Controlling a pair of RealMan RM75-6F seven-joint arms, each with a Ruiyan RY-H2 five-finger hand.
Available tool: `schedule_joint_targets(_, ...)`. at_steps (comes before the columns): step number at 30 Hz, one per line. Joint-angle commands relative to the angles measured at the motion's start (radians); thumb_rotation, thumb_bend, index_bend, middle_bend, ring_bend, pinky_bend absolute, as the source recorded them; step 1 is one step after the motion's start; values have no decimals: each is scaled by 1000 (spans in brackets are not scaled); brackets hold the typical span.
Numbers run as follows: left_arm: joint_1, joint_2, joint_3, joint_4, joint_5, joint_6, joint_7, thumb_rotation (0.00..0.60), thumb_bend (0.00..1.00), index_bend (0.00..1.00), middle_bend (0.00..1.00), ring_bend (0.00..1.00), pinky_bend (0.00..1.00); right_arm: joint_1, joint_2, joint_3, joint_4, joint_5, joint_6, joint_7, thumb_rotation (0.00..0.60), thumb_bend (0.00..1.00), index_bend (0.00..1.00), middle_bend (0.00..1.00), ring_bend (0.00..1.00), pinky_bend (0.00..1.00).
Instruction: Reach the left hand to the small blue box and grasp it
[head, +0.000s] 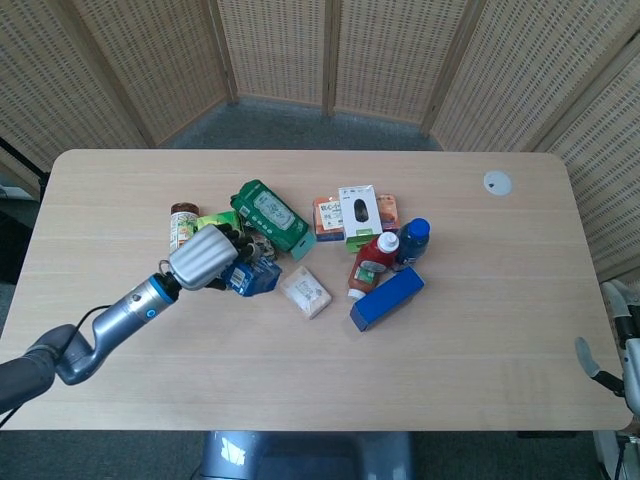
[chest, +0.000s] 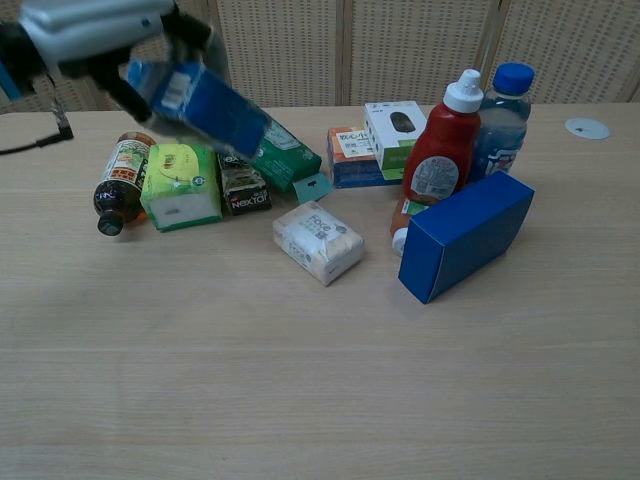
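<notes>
My left hand (head: 205, 258) (chest: 95, 30) grips the small blue box (head: 253, 277) (chest: 200, 105) and holds it tilted in the air above the left part of the pile. In the chest view the box hangs in front of the green wipes pack (chest: 280, 155), well off the table. Part of the right hand (head: 590, 360) shows, at the right edge of the head view, far from the objects.
On the table (head: 480, 270) lie a brown bottle (chest: 120, 185), a yellow-green pack (chest: 180, 185), a small black packet (chest: 243, 190), a white tissue pack (chest: 318, 242), a large blue box (chest: 465, 235), a ketchup bottle (chest: 435, 160), a blue-capped water bottle (chest: 500, 115) and small cartons (chest: 375, 140).
</notes>
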Motion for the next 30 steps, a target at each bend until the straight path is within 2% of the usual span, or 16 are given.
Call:
schedule_joint_targets(1,38,158,-108,-180,-79,92,71,600,273,901,860,754,777,3,-11,-1,19,-7,-1,19,5,392,0,0,0,0)
schedule_joint_targets(5,60,247,-188,-304,-142,140,71,600,274,895,851,749,777,0,-26,-4,43,-14,9,47,7,391,0,0,0,0)
schedule_joint_targets(12,82,321,-276,-405,-202,184,78,600,272,885,840,744,767,-15,-37,-12,69,-20,29,76,5,390,0,0,0,0)
schedule_joint_targets(17,85,331,-297,-426,-210,183,88,600,273,885,840,743,765,-20,-42,-14,83,-20,34,90,7,390,0,0,0,0)
schedule_joint_targets(30,84,305,-308,-403,-202,171,99,600,274,882,839,740,763,-8,-26,-2,76,-17,23,80,8,390,0,0,0,0)
